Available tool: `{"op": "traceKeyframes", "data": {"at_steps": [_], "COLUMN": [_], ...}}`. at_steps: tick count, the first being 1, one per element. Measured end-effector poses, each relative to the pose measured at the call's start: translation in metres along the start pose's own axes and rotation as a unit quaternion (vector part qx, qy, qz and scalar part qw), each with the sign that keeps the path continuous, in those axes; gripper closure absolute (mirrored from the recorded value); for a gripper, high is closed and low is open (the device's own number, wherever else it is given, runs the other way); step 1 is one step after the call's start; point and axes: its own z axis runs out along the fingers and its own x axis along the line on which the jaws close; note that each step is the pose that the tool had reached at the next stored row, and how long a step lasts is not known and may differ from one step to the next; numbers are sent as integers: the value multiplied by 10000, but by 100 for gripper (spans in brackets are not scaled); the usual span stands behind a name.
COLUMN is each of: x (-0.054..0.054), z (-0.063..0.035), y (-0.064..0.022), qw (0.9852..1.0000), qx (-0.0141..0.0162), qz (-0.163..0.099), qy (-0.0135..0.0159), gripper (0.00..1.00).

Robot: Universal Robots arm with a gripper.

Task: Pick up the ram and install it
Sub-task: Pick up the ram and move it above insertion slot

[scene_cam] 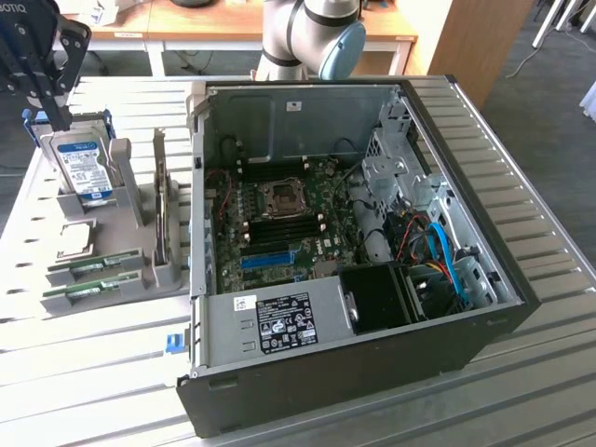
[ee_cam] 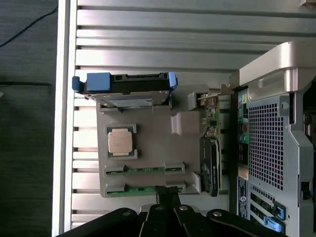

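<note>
A Universal Robots arm (scene_cam: 312,33) holds its gripper (scene_cam: 56,110) raised over a grey parts holder (scene_cam: 130,219) on the slatted metal tabletop (scene_cam: 521,372), jaws clenched fingertip to fingertip. The ram lies well apart from them, at about six o'clock from the jaws in the exterior view. It is two green sticks standing on their long edges, side by side in the holder's end slots. The inner ram stick (scene_cam: 95,264) sits just beside the outer ram stick (scene_cam: 88,290), which is nearest the holder's edge. In the wrist view the closed gripper (ee_cam: 166,193) lines up over the outer ram stick (ee_cam: 140,189), with the inner ram stick (ee_cam: 145,169) just beyond it. Between jaws and ram in the exterior view stands a blue-framed hard drive (scene_cam: 82,168), upright in its cradle under the jaws. A square silver processor chip (scene_cam: 74,238) lies flat at six o'clock from the drive. A dark component (scene_cam: 166,219) stands on edge at three o'clock from the chip. Further toward three o'clock sits the open computer case (scene_cam: 372,372), its near wall between the holder and the motherboard (scene_cam: 312,244). There, black memory slots (scene_cam: 279,230) flank the processor socket (scene_cam: 279,197).
</note>
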Motion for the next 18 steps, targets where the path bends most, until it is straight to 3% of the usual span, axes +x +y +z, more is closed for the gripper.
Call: {"op": "traceKeyframes", "data": {"at_steps": [5, 9, 14, 18], "x": [0, 0, 0, 0], "z": [0, 0, 1, 1], "y": [0, 0, 0, 0], "qw": [9994, 9979, 9946, 9907], "qx": [-8, -15, -24, -32], "qz": [-339, -646, -1036, -1358], "qy": [15, 29, 46, 61], "gripper": [89, 89, 89, 89]}}
